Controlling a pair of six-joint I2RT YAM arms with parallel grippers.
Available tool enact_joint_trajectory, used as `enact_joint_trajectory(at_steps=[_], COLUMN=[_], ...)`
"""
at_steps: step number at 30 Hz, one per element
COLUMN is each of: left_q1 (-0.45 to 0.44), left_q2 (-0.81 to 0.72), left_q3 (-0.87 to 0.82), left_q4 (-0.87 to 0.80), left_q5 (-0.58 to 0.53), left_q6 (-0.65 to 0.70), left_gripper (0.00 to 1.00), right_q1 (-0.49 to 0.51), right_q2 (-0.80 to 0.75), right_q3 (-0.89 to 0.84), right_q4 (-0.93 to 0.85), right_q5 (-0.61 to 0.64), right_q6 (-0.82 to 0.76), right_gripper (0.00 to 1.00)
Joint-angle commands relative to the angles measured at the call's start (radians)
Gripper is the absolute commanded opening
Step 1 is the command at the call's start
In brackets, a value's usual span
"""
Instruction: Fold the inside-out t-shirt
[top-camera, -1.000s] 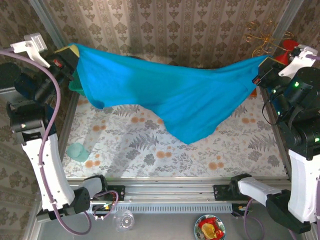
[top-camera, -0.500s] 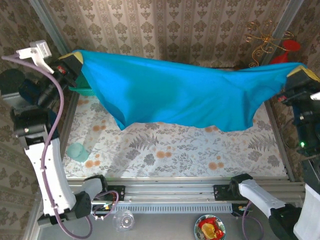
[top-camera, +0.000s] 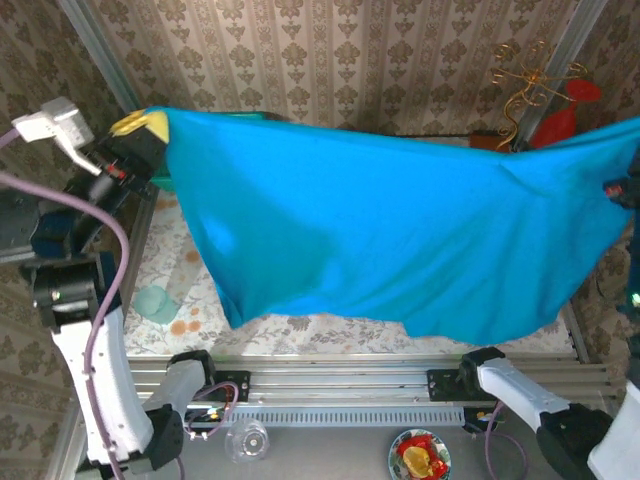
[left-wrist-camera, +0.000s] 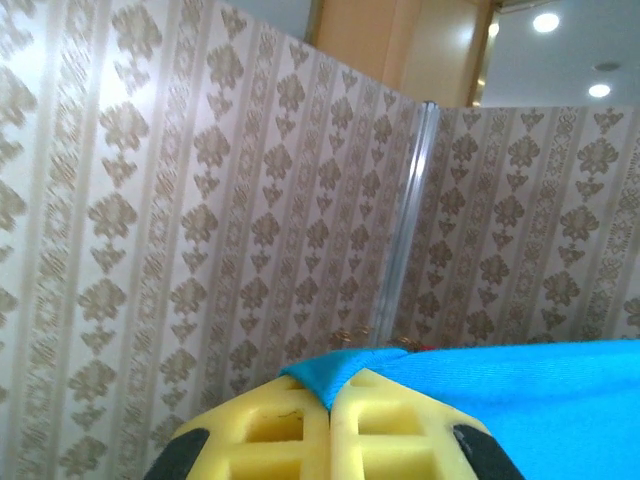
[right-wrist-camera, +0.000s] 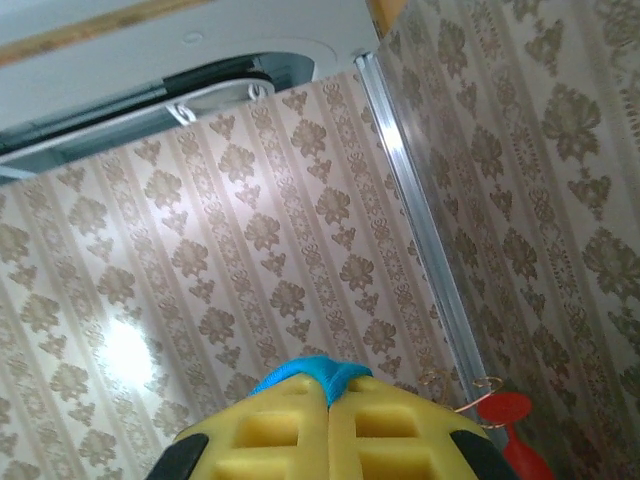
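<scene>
- Both arms have risen and swung nearer since a second ago, so the inside-out t-shirt (top-camera: 400, 230) hangs higher and spreads wider than it did, now covering much of the floral top that was in sight before
- The shirt is held in the air as one broad teal sheet, running from the far left to the right edge of the top view
- Its lower hem sags over the near part of the table (top-camera: 300, 335), lowest to the right of the middle, and no part of it can be seen resting on the surface
- The left gripper (left-wrist-camera: 330, 395) has its yellow foam pads pressed together on a corner of the cloth, which runs off to the right in the left wrist view
- In the top view that gripper sits at the far left (top-camera: 140, 125), at the shirt's upper corner
- The right gripper (right-wrist-camera: 330, 385) pinches a small fold of the same cloth, a tuft of it showing above the closed pads
- A pale teal object (top-camera: 155, 303) lies on the table at the left, just beside the hanging left edge of the shirt
- A gold wire ornament (top-camera: 525, 75) stands at the far right, behind the shirt's top edge
- A plate of food (top-camera: 418, 455) and a clear glass (top-camera: 247, 440) sit on the near side, in front of the rail
</scene>
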Motion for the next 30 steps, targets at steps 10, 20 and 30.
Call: enact_joint_trajectory(at_steps=[10,20,30], left_q1=[-0.296,-0.273,-0.31], left_q2=[0.422,1.059,1.006], left_q3=[-0.125,0.254,0.221], left_q4=[-0.094,-0.285,-0.352], left_q5=[-0.376,-0.581,-0.541], left_q6=[0.406,0.442,0.383], left_gripper=[0.0,0.29,0.43], right_q1=[-0.092,-0.223,-0.224], right_q2=[0.378,0.995,1.112], right_q3=[-0.258,-0.014,0.065], right_q4=[0.234,0.137,-0.09], right_q5=[0.018,-0.232,-0.513], right_q6=[-0.009,0.233,0.258], right_gripper=[0.0,0.41,0.55])
